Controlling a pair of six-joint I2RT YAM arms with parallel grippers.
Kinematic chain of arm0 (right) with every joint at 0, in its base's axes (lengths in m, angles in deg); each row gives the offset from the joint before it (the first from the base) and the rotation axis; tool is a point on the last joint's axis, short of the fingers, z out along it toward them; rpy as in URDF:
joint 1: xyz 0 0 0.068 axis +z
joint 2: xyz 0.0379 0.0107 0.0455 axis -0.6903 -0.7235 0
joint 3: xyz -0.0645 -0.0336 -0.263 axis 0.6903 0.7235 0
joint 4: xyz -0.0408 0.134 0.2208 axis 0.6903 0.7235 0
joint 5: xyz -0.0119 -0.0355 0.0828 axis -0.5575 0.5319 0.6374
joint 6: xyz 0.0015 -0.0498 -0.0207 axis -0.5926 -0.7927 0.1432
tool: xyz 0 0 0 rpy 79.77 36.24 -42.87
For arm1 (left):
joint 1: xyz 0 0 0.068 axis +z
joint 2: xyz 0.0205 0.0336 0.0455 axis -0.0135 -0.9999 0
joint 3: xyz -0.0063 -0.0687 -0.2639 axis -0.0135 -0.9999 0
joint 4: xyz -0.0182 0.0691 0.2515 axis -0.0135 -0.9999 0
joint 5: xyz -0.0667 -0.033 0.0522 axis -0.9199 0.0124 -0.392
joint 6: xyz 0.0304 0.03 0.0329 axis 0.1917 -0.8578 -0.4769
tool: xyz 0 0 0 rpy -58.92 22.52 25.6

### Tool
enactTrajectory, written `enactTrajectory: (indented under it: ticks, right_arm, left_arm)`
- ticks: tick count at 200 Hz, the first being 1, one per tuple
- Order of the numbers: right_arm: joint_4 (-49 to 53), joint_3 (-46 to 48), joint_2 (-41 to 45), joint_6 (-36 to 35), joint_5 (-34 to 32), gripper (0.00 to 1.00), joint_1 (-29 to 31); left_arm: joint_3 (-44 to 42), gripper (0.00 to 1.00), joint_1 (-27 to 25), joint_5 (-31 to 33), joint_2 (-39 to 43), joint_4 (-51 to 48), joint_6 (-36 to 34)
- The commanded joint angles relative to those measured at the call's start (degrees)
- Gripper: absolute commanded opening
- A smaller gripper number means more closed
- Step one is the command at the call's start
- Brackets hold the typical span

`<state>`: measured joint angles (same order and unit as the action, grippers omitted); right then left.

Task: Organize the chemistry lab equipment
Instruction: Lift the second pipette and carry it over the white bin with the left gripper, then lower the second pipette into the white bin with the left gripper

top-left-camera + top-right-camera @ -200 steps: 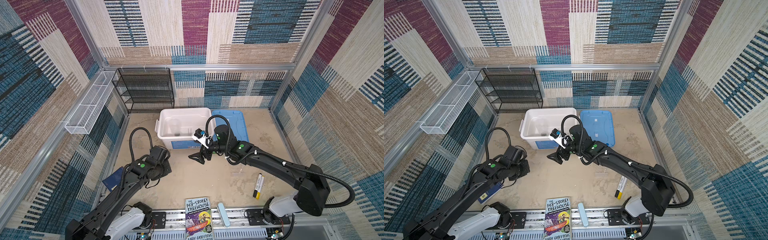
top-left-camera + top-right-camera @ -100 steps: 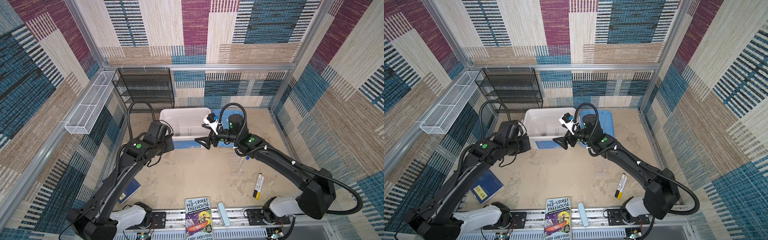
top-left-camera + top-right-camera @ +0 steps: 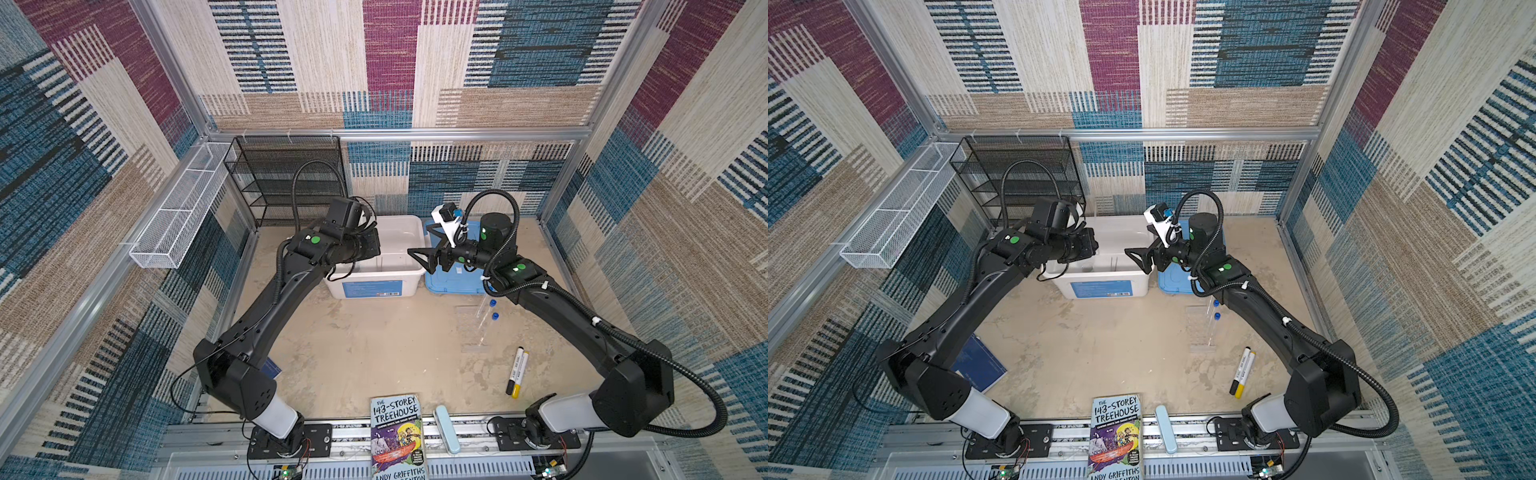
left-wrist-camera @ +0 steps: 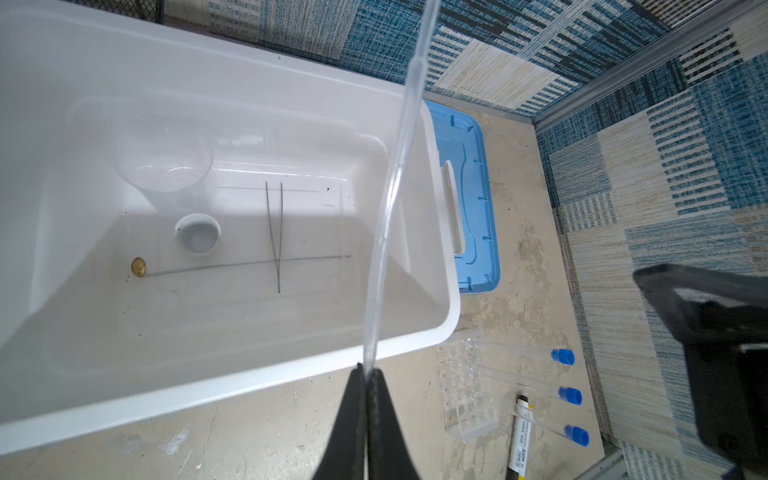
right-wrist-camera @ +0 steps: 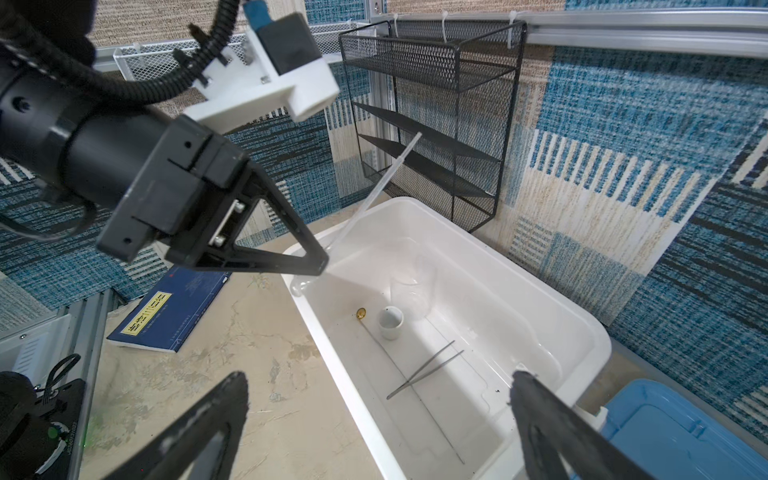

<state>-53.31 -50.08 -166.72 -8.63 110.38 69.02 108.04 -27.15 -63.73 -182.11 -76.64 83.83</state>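
- While checking the carry, noted left tool [image 4: 365,374] pinched shut on the lower end of one thin glass stick [image 4: 395,187], slanting upward over the left end of the white bin [image 4: 451,316].
- Observed right tool [image 5: 378,376] spread wide and empty, hovering at the bin's right end, beside the blue lid [image 4: 478,208].
- Found inside the bin, toward the far edge of the worktop: clear round flask [image 4: 164,162], small grey dish [image 4: 197,232], and metal tweezers [image 4: 276,232] lying across the long brass-tipped rod [image 4: 249,264].
- Found not yet stowed: clear rack [image 4: 465,390] and three blue-capped clear tubes [image 4: 563,356], lying flat toward the right edge of the worktop, near the markers [image 3: 517,372].
- Judged step in hand: laying the stick down in the bin.
- Recommend tipping the stick toward level and bringing it close to the bin floor before opening.
- Recommend aiming for the bare strip along the front wall, away from flask and dish.
- Avoid releasing from height: probably brittle, liable to bounce or crack against the tweezers.
- Hold right tool back from the stick's free end to prevent a knock.
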Motion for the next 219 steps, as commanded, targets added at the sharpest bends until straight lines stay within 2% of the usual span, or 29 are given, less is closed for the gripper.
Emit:
enactTrajectory:
  ticks: [1, 55, 96, 156, 219]
  right_arm:
    - [-2.2, -0.6, -0.9, 0.9, 0.2, 0.99, -1.4]
    - [-2.4, -1.2, -3.9, 0.0, -0.7, 0.99, -4.0]
    - [-1.4, -1.0, -5.0, -0.9, -2.8, 0.99, -5.7]
    - [0.3, -0.9, -6.0, -3.0, -7.1, 0.99, -5.9]
    - [-0.5, 0.0, -6.4, -3.3, -6.4, 0.99, -5.9]
  left_arm:
    - [3.3, 0.05, -0.3, -4.7, -3.9, 0.8, -2.1]
    - [13.4, 0.05, -1.6, -8.5, -15.6, -2.3, -4.1]
    - [21.3, 0.05, -2.1, -7.8, -24.3, -5.9, -5.2]
    - [23.3, 0.06, -2.4, -8.4, -31.8, -6.0, -3.3]
    - [24.1, 0.07, -2.5, -8.7, -36.8, -6.0, -2.6]
